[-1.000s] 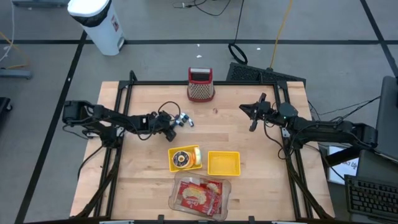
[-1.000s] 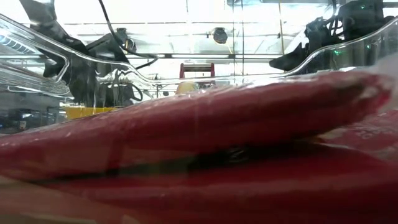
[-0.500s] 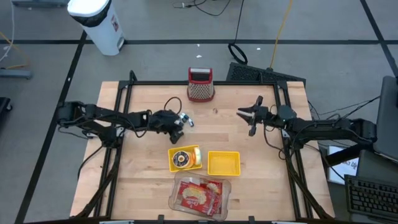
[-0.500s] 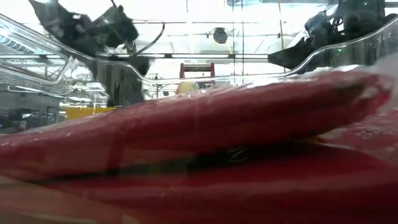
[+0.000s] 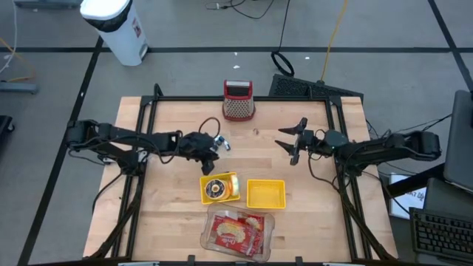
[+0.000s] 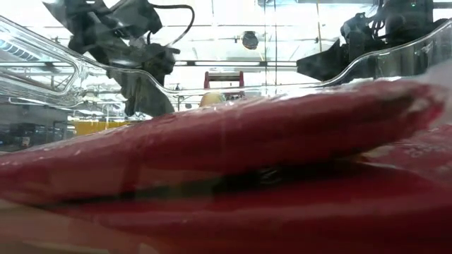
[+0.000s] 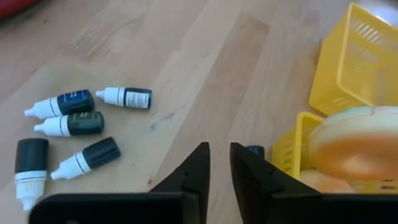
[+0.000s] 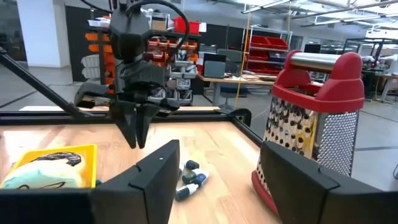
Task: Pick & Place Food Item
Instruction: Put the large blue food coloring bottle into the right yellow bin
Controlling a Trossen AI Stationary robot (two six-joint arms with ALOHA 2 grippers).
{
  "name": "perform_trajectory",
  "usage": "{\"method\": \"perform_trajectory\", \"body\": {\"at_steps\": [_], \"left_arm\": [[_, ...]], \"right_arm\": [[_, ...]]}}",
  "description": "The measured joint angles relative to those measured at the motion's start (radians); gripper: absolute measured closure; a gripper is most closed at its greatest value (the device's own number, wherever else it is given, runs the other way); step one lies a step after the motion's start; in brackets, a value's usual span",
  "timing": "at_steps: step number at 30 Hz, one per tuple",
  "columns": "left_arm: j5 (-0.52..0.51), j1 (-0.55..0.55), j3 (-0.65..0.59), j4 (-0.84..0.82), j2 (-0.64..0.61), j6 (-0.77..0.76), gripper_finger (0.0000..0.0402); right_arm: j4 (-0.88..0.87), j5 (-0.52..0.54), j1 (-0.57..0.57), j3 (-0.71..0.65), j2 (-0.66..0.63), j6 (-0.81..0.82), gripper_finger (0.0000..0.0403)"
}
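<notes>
A round pale food item with a dark centre [image 5: 216, 189] lies in a yellow basket [image 5: 230, 179] at mid-table; the left wrist view shows the item [image 7: 354, 146] too. An empty yellow basket [image 5: 266, 193] stands right of it. My left gripper [image 5: 210, 147] hangs above the wood between several small dropper bottles [image 7: 74, 124] and the filled basket. Its fingers [image 7: 219, 155] are all but shut with nothing between them. My right gripper [image 5: 290, 144] floats open right of centre, pointing level toward the left arm, with nothing between its fingers [image 8: 217, 168].
A red-topped metal grater [image 5: 239, 101] stands at the table's far middle, close to the right gripper [image 8: 314, 118]. A clear plastic box with red packets [image 5: 238, 233] sits at the near edge and fills the low view [image 6: 226, 162]. Bare wood lies between the arms.
My left gripper has risen from beside the dropper bottles and tipped less steeply downward; the bottles stay on the table. My right gripper has slid toward the table's middle and its fingers have spread apart.
</notes>
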Motion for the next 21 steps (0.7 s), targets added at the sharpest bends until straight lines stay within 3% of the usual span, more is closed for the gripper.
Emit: {"method": "perform_trajectory", "body": {"at_steps": [8,13,21], "left_arm": [[-0.015,-0.007,0.000,-0.011,0.000,-0.008,0.0319],[0.082,-0.047,0.001,-0.066,0.024,0.012,0.0314],[0.081,-0.112,0.001,-0.057,0.177,-0.014,0.0227]], "right_arm": [[0.015,0.000,0.000,0.000,0.005,0.008,0.0196],[0.015,-0.002,0.000,0.000,0.005,0.018,0.0197],[0.015,0.000,-0.001,0.000,0.006,0.002,0.0197]]}}
